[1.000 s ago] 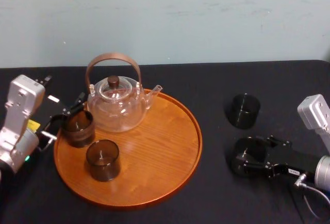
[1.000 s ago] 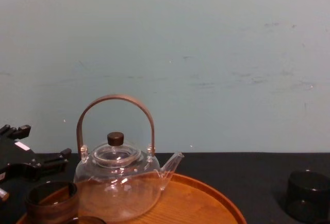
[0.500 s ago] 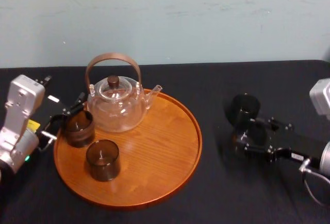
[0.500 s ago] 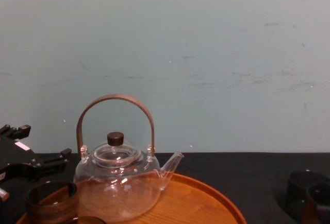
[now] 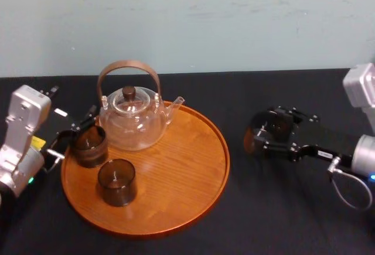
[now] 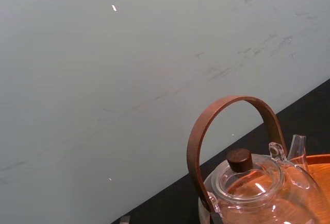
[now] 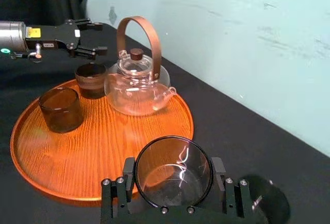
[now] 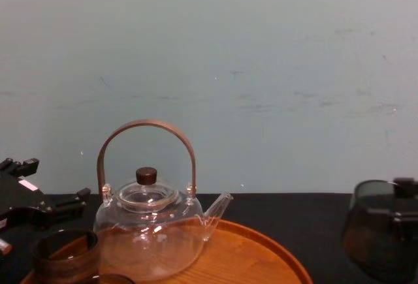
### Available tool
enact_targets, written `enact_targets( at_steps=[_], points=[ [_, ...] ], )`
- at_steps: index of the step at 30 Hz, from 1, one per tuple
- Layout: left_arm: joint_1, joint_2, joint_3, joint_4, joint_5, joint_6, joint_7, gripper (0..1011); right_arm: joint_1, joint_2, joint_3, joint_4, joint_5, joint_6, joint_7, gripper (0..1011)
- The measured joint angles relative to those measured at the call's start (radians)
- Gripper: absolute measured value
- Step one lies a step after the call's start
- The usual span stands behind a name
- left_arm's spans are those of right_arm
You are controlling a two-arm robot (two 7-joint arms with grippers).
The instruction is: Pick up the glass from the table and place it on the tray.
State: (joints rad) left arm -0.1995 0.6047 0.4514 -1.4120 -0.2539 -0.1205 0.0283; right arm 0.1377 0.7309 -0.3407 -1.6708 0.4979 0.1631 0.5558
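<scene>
Glass (image 7: 172, 168): small smoky dark-tinted tumbler, straight-sided, no handle, mouth up. Located to the right of the tray (image 5: 187, 173), well clear of its rim and held off the tabletop (image 5: 258, 214), with another dark tumbler on the cloth below and a little apart from it. Right hand (image 5: 275, 132): black, two-fingered, reaching in from the right of the tray. Its fingers (image 7: 218, 178) are closed against opposite sides of the glass, gripping it at mid-height. Tray: large, round, orange-brown wood with a low raised rim, resting flat on the tabletop. Contents of the tray: one clear glass teapot (image 5: 132, 120) with an arched brown handle and a dark lid knob, standing at the tray's far left portion, spout pointing toward the tray's right; one dark tumbler (image 5: 89, 145) against the tray's left rim, just in front of the teapot; a second dark tumbler (image 5: 117, 182) nearer the tray's front, just beside the first. Both are upright. Left hand (image 7: 97, 38): black, positioned just outside the tray's left rim, near the first tumbler but apart from it. Its fingers are spread wide and grasp nothing. Tabletop: flat, covered in black cloth, extending on all sides of the tray. Wall (image 5: 205, 20): pale blue-green, lightly scuffed, rising beyond the tray's far side.
</scene>
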Motion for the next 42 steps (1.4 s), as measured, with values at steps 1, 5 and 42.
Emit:
enact_targets(
  at_steps=[1, 5, 42],
  points=[
    [0.000, 0.000, 0.000, 0.000, 0.000, 0.000, 0.000, 1001, 0.008, -0.003, -0.006, 0.004, -0.003, -0.002, 0.003, 901],
    [0.000, 0.000, 0.000, 0.000, 0.000, 0.000, 0.000, 1002, 0.047, -0.023, -0.038, 0.020, -0.016, -0.012, 0.021, 901],
    [0.000, 0.000, 0.000, 0.000, 0.000, 0.000, 0.000, 1002, 0.230, -0.193, -0.312, 0.195, -0.068, -0.085, 0.165, 901]
  ],
)
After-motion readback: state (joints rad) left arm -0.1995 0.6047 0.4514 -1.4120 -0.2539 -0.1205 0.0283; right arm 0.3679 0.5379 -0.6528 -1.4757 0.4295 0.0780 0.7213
